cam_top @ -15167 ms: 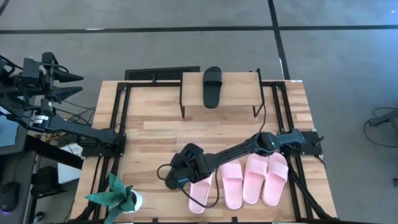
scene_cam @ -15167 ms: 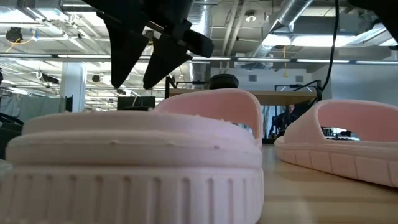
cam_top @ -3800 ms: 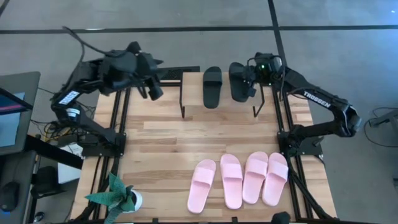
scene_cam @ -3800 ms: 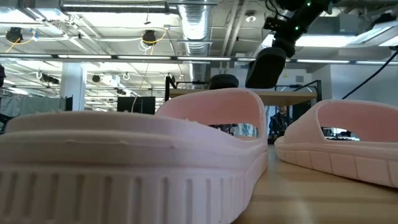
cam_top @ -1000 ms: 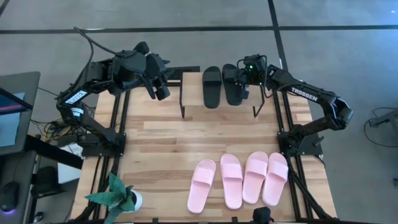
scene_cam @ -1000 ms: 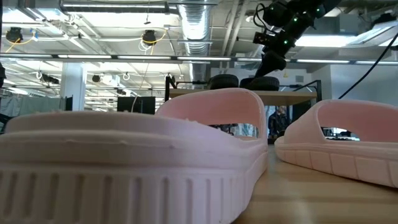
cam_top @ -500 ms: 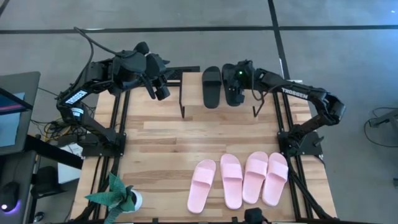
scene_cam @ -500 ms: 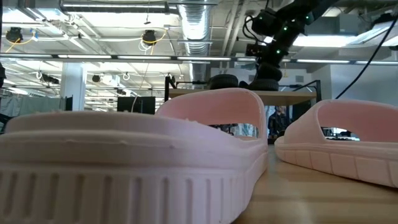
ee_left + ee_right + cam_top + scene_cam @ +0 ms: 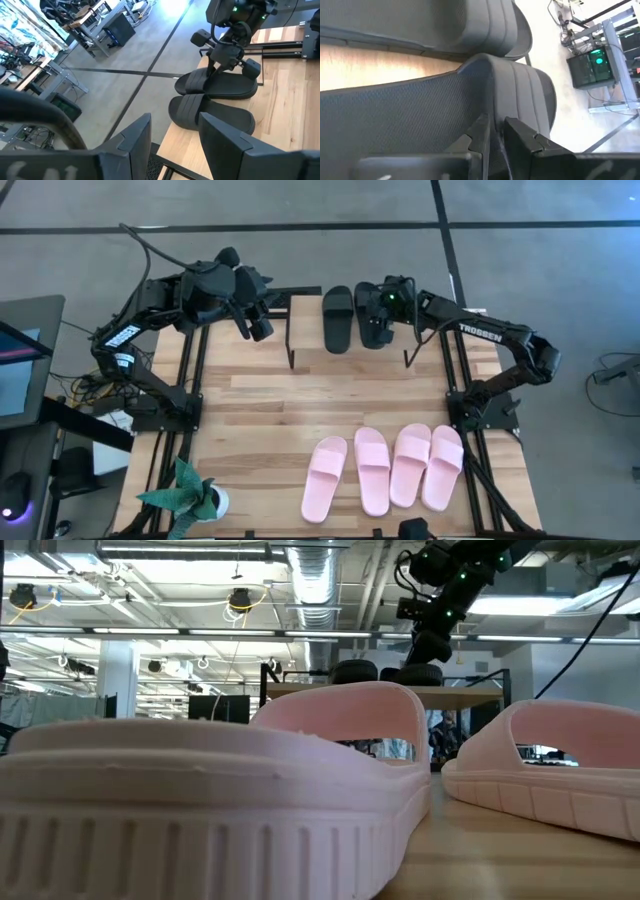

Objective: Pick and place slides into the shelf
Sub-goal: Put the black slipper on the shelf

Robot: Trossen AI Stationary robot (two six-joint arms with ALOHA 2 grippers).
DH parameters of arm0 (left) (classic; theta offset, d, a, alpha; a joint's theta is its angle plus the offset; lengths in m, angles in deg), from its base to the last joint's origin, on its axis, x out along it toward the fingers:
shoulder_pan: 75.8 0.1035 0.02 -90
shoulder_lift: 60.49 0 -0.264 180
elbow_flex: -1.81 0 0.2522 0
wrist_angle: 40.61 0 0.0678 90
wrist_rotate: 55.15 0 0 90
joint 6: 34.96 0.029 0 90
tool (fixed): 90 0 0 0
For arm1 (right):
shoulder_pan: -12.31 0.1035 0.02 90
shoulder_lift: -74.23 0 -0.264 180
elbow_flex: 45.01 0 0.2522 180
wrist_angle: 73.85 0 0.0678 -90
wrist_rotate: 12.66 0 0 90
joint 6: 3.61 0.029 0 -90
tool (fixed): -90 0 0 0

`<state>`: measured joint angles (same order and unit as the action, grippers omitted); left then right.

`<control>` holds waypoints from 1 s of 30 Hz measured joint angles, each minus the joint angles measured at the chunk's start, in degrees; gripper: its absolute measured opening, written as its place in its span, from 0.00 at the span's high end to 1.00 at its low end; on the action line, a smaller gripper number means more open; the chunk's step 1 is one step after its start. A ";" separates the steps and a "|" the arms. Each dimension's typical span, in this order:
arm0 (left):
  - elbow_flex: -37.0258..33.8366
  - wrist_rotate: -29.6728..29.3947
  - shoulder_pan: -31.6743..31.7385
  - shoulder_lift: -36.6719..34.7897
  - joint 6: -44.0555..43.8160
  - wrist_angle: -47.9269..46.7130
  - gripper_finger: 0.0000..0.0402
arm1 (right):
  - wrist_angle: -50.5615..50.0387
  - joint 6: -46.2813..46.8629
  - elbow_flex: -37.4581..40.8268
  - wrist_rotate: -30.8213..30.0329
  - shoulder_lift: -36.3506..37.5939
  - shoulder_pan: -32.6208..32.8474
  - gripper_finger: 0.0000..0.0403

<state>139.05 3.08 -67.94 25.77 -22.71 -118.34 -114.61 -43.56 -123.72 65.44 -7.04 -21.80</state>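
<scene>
Two black slides lie side by side on the shelf (image 9: 310, 345) at the table's far edge, soles on its wooden top: the left one (image 9: 338, 318) and the right one (image 9: 371, 320). My right gripper (image 9: 384, 304) stands over the right one and is shut on it. My left gripper (image 9: 258, 328) hangs open above the table's far left, just left of the shelf, with nothing between its fingers (image 9: 220, 135). Several pale pink slides (image 9: 385, 470) lie in a row near the table's front right. My right gripper pinches the right black slide's strap (image 9: 502, 107) between its two fingers (image 9: 481, 131), at one edge of the strap. The fingers come from above, slanting down from the table's right side (image 9: 222, 67). The slide lies flat on the shelf top beside the other black slide.
A small potted plant (image 9: 190, 498) stands at the table's near left corner. Bare wooden tabletop (image 9: 250, 400) lies between the shelf and the pink slides. In the low view a pink slide (image 9: 200, 800) fills the foreground.
My right gripper has moved from the table's near side to the shelf and has closed on the right black slide. The slide is now on the shelf close beside the other black one.
</scene>
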 joint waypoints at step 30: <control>0.00 -0.07 -0.02 0.00 0.07 0.02 0.62 | 0.77 0.92 -1.33 -0.07 0.07 0.24 0.71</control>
<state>139.05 3.02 -67.96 25.77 -22.64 -118.32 -113.84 -42.64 -125.05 65.36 -6.98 -21.56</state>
